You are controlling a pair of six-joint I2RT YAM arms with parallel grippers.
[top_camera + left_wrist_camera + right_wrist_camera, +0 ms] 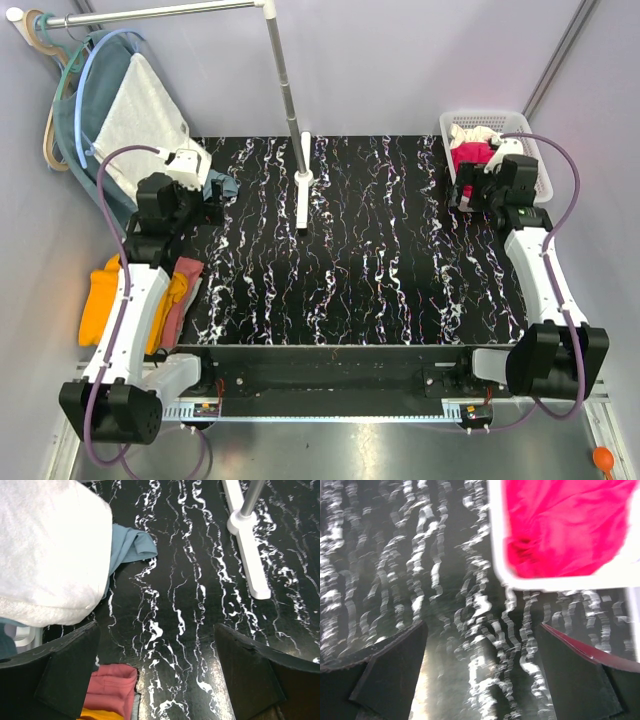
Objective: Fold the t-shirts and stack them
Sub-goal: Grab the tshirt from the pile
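Observation:
A bright crimson-pink t-shirt (pixel 470 156) lies crumpled in the white basket (pixel 527 124), with a cream-white t-shirt (pixel 480 132) behind it. An orange-yellow t-shirt (pixel 98 302) and a dusty pink t-shirt (pixel 186 284) lie at the table's left edge. My left gripper (pixel 212 202) hovers open over the back-left table, with the dusty pink t-shirt (pixel 112 686) and orange-yellow t-shirt (pixel 102 714) just below its left finger. My right gripper (pixel 462 195) is open beside the basket's near-left corner (pixel 496 545). The crimson t-shirt (pixel 565 525) fills the blurred right wrist view's upper right. Both grippers (pixel 157 672) (pixel 480 675) are empty.
A clothes rack stands at the back, its pole (pixel 284 70) rising from a white base (pixel 303 190) (pixel 248 550). A pale white garment (pixel 145 110) (pixel 50 550) and a teal-blue one (pixel 92 110) (pixel 131 545) hang at back left, touching the table by my left gripper.

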